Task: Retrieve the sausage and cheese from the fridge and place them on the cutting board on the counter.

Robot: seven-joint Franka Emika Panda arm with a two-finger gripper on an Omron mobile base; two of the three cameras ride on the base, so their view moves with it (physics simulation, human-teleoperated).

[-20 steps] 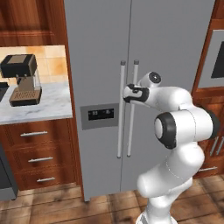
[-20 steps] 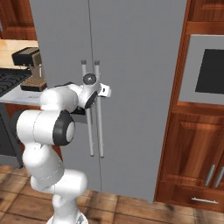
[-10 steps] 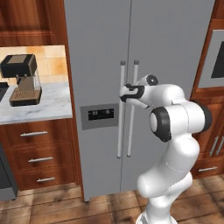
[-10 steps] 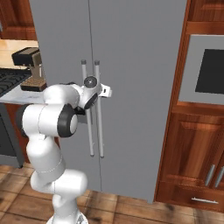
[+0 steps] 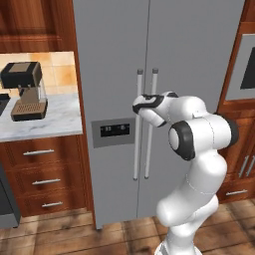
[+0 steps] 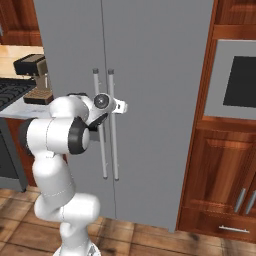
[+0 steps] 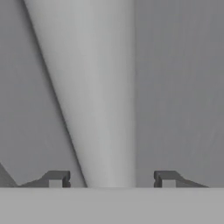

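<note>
The grey fridge point(image 5: 114, 55) stands with both doors closed, so the sausage and the cheese are hidden. My gripper point(image 5: 138, 105) is at the upper part of the long bar handles point(image 5: 139, 149), pressed close to the door. In the hand view a bar handle point(image 7: 105, 109) runs up between the two fingertips point(image 7: 57, 179), with a gap on each side; the gripper point(image 7: 112, 179) is open around it. From the right base view the hand point(image 6: 106, 106) overlaps the handles point(image 6: 113, 150). The marbled counter point(image 5: 55, 119) lies left of the fridge. The cutting board is out of view.
A coffee machine point(image 5: 26, 89) stands on the counter above wooden drawers point(image 5: 40, 169). A stove point(image 6: 10, 90) sits further left. A built-in oven point(image 6: 237, 80) and wooden cabinets point(image 6: 220, 180) flank the fridge on the right.
The hand has shifted slightly left along the door to the handle, the elbow has swung in, and the jaws are still open around the bar.
</note>
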